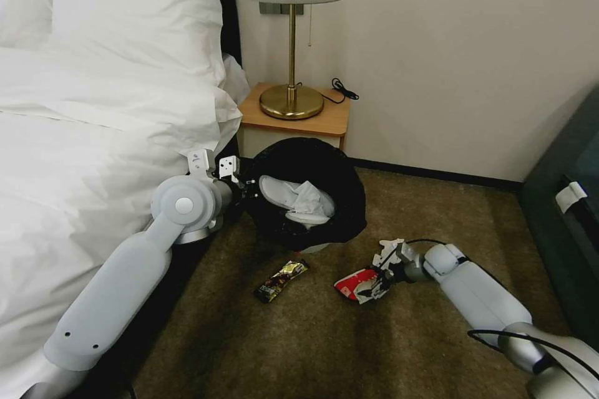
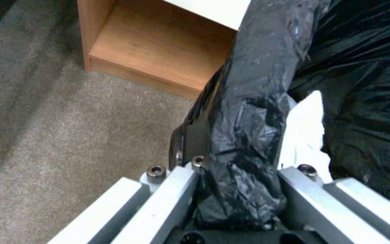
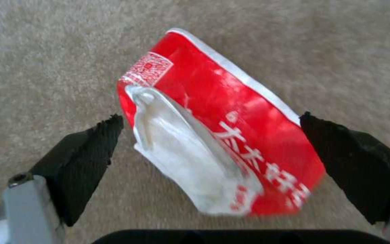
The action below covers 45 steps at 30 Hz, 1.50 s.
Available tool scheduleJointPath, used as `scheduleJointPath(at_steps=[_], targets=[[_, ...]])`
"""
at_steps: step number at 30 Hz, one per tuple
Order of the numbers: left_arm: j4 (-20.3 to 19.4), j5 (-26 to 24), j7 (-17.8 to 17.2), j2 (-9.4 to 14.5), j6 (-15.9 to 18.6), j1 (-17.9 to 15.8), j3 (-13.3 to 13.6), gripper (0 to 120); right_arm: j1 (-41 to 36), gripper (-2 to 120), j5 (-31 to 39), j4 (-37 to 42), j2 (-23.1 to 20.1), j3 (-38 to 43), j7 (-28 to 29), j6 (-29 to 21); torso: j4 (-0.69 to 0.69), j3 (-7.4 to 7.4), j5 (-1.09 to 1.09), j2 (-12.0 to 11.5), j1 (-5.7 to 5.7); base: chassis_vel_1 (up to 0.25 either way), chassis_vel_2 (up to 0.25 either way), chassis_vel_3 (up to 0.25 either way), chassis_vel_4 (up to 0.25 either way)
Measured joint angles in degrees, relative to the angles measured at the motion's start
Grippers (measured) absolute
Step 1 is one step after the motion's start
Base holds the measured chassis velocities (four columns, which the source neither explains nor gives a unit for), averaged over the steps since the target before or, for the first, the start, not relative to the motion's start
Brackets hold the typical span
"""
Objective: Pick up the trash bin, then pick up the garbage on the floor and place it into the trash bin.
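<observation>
The trash bin [image 1: 337, 199], lined with a glossy black bag, is tilted with its mouth toward me beside the bed. White slippers [image 1: 281, 190] and a crumpled tissue [image 1: 309, 202] lie inside it. My left gripper [image 1: 246, 189] [image 2: 238, 169] is shut on the bin's bag-covered rim [image 2: 254, 101]. On the carpet lies a red and white wrapper [image 1: 348, 282] [image 3: 249, 112], and my right gripper [image 1: 374, 277] [image 3: 211, 118] is open low over it, one black pad [image 3: 91, 156] on each side. A gold-brown snack packet [image 1: 282, 280] lies to the wrapper's left.
The white bed [image 1: 81, 156] fills the left side. A wooden nightstand [image 1: 293, 118] [image 2: 159, 51] with a brass lamp [image 1: 291, 100] stands behind the bin. A dark cabinet [image 1: 568, 199] lines the right edge. Open carpet [image 1: 299, 343] stretches in front.
</observation>
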Motion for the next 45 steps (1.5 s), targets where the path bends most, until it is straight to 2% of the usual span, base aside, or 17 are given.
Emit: scheduleJointPath(at_steps=[2, 5, 12, 23, 28, 30, 34, 36, 39, 41, 42, 44, 45], targets=[[-0.09, -0.04, 0.01, 0.00, 0.00, 0.00, 0.00, 1, 0.21, 100, -1.03, -0.59, 0.59, 0.01, 0.17, 0.28, 0.02, 0.00, 0.03, 0.00, 0.00, 0.000, 0.000, 0.000, 0.000], [-0.25, -0.12, 0.01, 0.08, 0.00, 0.01, -0.01, 1, 0.77, 100, -6.42, -1.97, 2.40, 0.62, 0.73, 0.96, 0.03, 0.00, -0.02, 0.00, 0.00, 0.000, 0.000, 0.000, 0.000], [-0.37, -0.17, 0.04, 0.13, 0.00, 0.36, -0.19, 1, 0.75, 100, -12.01, -3.22, 3.67, 1.84, 2.90, 1.39, 0.01, 0.00, -0.02, 0.00, 0.00, 0.000, 0.000, 0.000, 0.000], [-0.40, 0.20, 0.79, -0.08, 0.00, 0.49, -0.21, 1, 1.46, 99, -14.47, -6.39, 5.12, 3.27, 5.57, 0.57, 0.01, 0.00, -0.01, 0.00, -0.01, 0.000, 0.000, 0.000, 0.000], [-0.42, 0.23, 1.01, 0.00, 0.00, 0.46, -0.21, 1, 1.36, 92, -14.27, -7.80, 5.88, 4.20, 6.30, 0.16, 0.01, 0.00, -0.01, 0.00, -0.01, 0.000, 0.000, 0.000, 0.000], [-0.42, 0.23, 1.12, 0.03, 0.00, 0.32, -0.21, 1, 1.19, 83, -14.11, -8.34, 6.21, 4.55, 6.92, 0.10, 0.00, -0.01, -0.04, 0.01, -0.01, 0.000, 0.000, 0.000, 0.000], [-0.42, 0.23, 1.25, 0.03, 0.00, 0.29, -0.21, 1, 1.13, 76, -14.05, -8.49, 6.40, 4.76, 7.12, 0.08, -0.02, -0.02, -0.06, 0.01, -0.02, 0.000, 0.000, 0.000, 0.000], [-0.42, 0.27, 1.36, 0.04, 0.00, 0.28, -0.21, 1, 1.06, 66, -13.90, -8.51, 6.55, 4.88, 7.67, 0.00, -0.02, -0.02, -0.04, 0.02, -0.02, 0.000, 0.000, 0.000, 0.000], [-0.42, 0.40, 1.59, 0.09, 0.00, 0.25, -0.21, 1, 0.97, 61, -13.71, -8.50, 6.66, 4.99, 8.37, -0.05, -0.01, -0.02, -0.04, 0.02, -0.02, 0.000, 0.000, 0.000, 0.000], [-0.39, 0.45, 1.84, 0.24, 0.00, 0.05, -0.21, 1, 0.53, 48, -12.61, -8.16, 6.56, 5.03, 9.65, -0.10, 0.00, -0.02, 0.00, 0.02, -0.02, 0.000, 0.000, 0.000, 0.000], [-0.39, 0.45, 1.84, 0.24, 0.00, 0.05, -0.21, 1, 0.53, 48, -12.61, -8.16, 6.56, 5.03, 9.65, -0.10, 0.00, -0.02, 0.00, 0.02, -0.02, 0.000, 0.000, 0.000, 0.000], [-0.31, 0.46, 1.89, 0.27, 0.00, 0.00, -0.23, 1, -0.02, 37, -11.41, -7.86, 6.39, 5.03, 10.70, -0.20, 0.01, -0.01, 0.00, 0.02, -0.02, 0.000, 0.000, 0.000, 0.000], [-0.31, 0.46, 1.89, 0.27, 0.00, 0.00, -0.23, 1, -0.02, 37, -11.41, -7.86, 6.39, 5.03, 10.70, -0.20, 0.01, -0.01, 0.00, 0.02, -0.02, 0.000, 0.000, 0.000, 0.000]])
